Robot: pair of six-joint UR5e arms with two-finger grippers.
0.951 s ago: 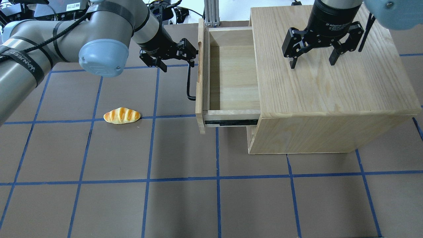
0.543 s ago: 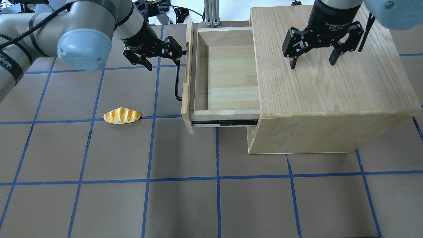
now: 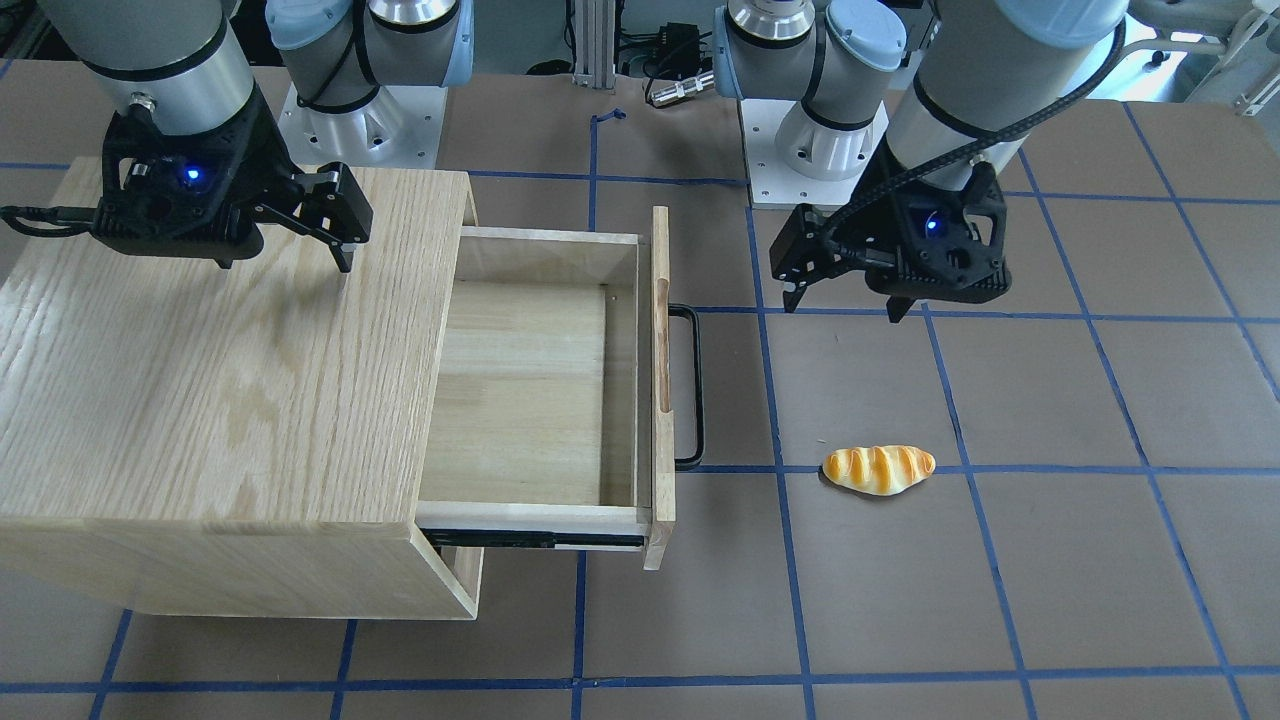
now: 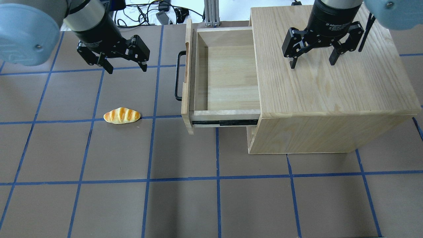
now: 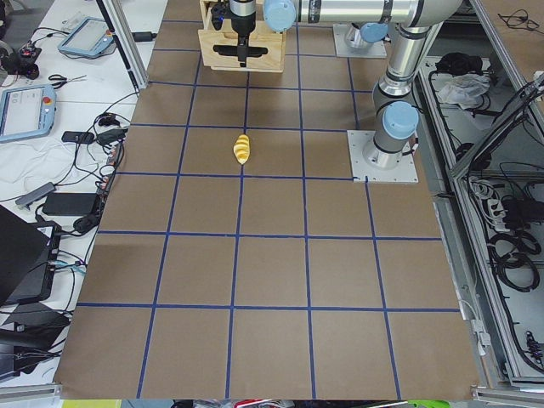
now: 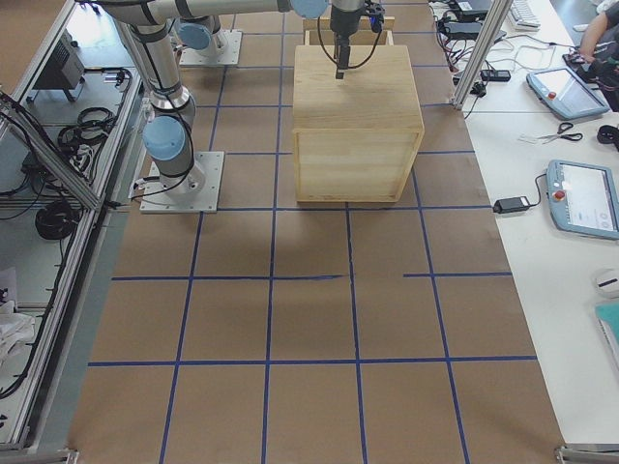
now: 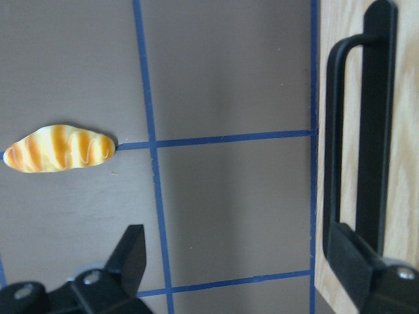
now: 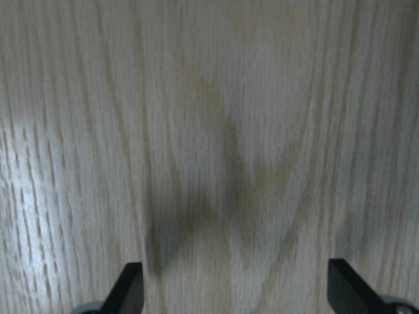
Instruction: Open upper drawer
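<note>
The upper drawer (image 4: 228, 76) is pulled far out of the oak cabinet (image 4: 330, 82), and its pale-wood inside is bare. Its black bar handle (image 4: 178, 76) faces left. In the front-facing view the drawer (image 3: 520, 390) and handle (image 3: 690, 385) show the same. My left gripper (image 4: 127, 69) is open and empty, above the table, apart from and left of the handle; it also shows in the front-facing view (image 3: 842, 308) and the left wrist view (image 7: 239, 261). My right gripper (image 4: 312, 64) is open and empty just above the cabinet top (image 8: 239, 163).
A toy bread roll (image 4: 122, 115) lies on the brown table left of the drawer, also in the front-facing view (image 3: 879, 469) and the left wrist view (image 7: 59, 148). A lower drawer front (image 4: 251, 132) shows, closed, under the open one. Blue tape lines grid the table.
The left gripper pulled the drawer further out, then let go of the handle and moved left, away from it. The right gripper has not moved.
</note>
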